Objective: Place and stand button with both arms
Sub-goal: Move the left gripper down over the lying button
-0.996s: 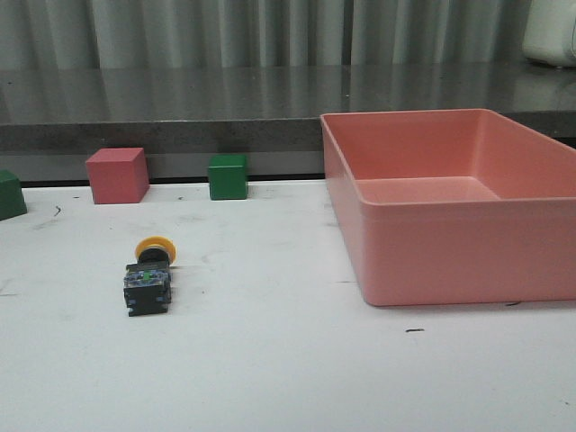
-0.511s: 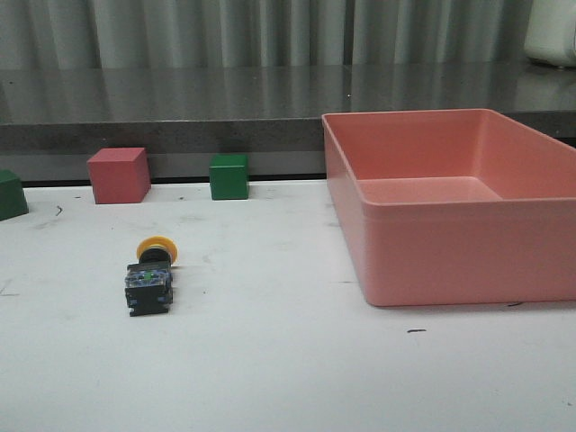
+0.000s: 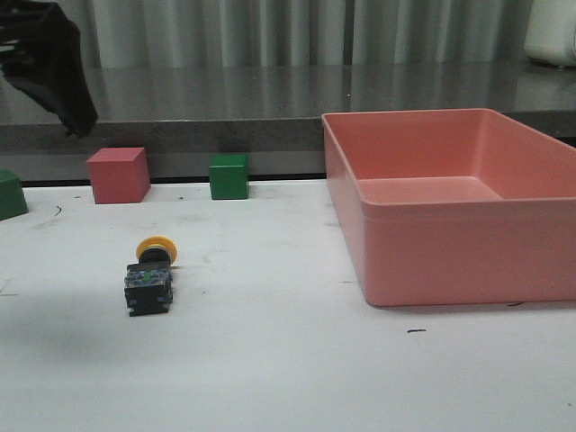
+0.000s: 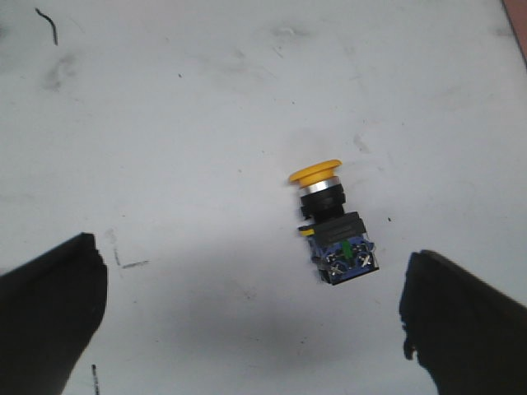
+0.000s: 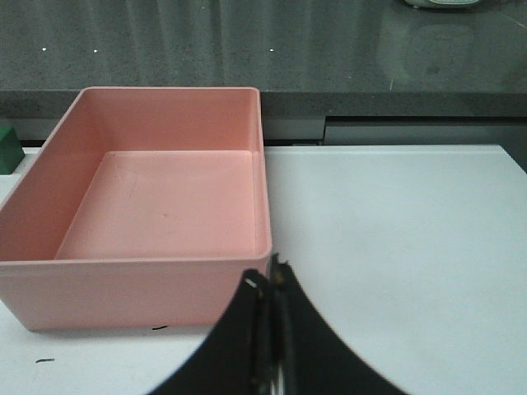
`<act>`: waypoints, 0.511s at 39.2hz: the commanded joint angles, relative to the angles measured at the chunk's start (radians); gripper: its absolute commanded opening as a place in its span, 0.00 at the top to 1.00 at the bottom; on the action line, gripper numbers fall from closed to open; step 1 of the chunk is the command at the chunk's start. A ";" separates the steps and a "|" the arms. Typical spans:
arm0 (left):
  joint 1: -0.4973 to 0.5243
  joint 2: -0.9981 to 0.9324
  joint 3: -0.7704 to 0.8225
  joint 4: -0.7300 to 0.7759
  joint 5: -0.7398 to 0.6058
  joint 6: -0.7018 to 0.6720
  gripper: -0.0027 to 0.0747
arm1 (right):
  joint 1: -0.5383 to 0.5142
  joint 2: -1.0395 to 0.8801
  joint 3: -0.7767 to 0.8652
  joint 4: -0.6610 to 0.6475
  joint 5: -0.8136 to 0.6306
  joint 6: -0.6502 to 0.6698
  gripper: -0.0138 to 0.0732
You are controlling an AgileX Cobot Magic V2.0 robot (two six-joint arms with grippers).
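Likely light and rigid, the button [image 4: 333, 233] lies sideways mid-frame; pinch its boxy base with your spread left end effector [image 4: 247, 321].

a white scuffed table [image 3: 288, 378] meets a dark stone ledge [image 3: 225, 112] — grey pleated curtains [image 3: 270, 31] behind.

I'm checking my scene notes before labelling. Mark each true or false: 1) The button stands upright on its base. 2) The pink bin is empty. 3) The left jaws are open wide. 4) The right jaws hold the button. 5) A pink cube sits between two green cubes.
1) False: the button lies on its side.
2) True: the pink bin holds nothing.
3) True: the left gripper is spread wide above the button.
4) False: the right gripper is shut on nothing, by the bin.
5) True: the pink cube sits between the green cubes.
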 commanded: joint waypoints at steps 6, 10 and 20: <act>-0.008 0.162 -0.211 -0.109 0.155 0.000 0.07 | -0.007 0.009 -0.025 -0.013 -0.079 -0.011 0.92; -0.008 0.245 -0.302 -0.111 0.252 0.000 0.07 | -0.007 0.009 -0.025 -0.013 -0.079 -0.011 0.92; -0.008 0.431 -0.497 -0.125 0.391 0.000 0.07 | -0.007 0.009 -0.025 -0.013 -0.079 -0.011 0.92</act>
